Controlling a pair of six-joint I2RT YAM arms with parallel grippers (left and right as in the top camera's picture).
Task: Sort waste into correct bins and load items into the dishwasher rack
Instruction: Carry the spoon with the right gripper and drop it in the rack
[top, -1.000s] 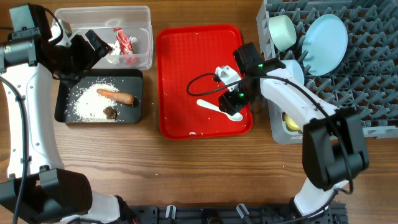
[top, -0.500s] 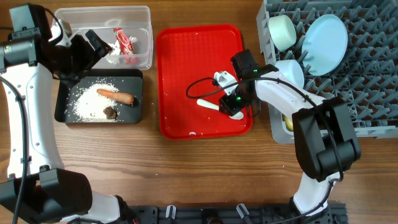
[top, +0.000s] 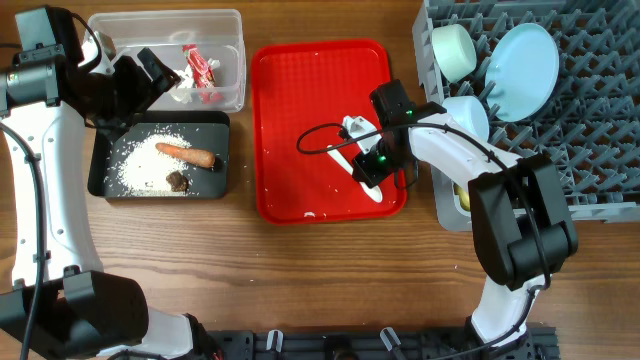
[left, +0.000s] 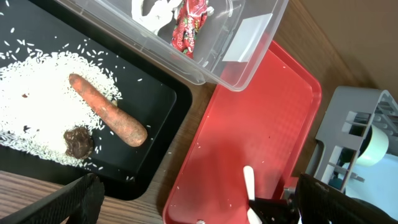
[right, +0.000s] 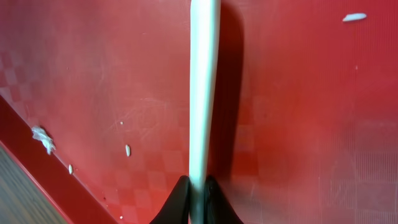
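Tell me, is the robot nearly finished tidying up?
Nearly. Wrapper and tissue lie in the tub; rice, carrot and lump in the black tray. Plate, green bowl, pale bowl and cup sit in the rack. The right gripper pinches the spoon on the red tray. Only the spoon has to go into the rack.

no readable text anywhere, red-and-white wrapper (left: 189, 28) print illegible

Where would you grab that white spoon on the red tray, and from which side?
By the slim straight handle, from straight above, fingers across its narrow width. The white spoon lies flat on the red tray, so only the handle's edges offer a pinch.
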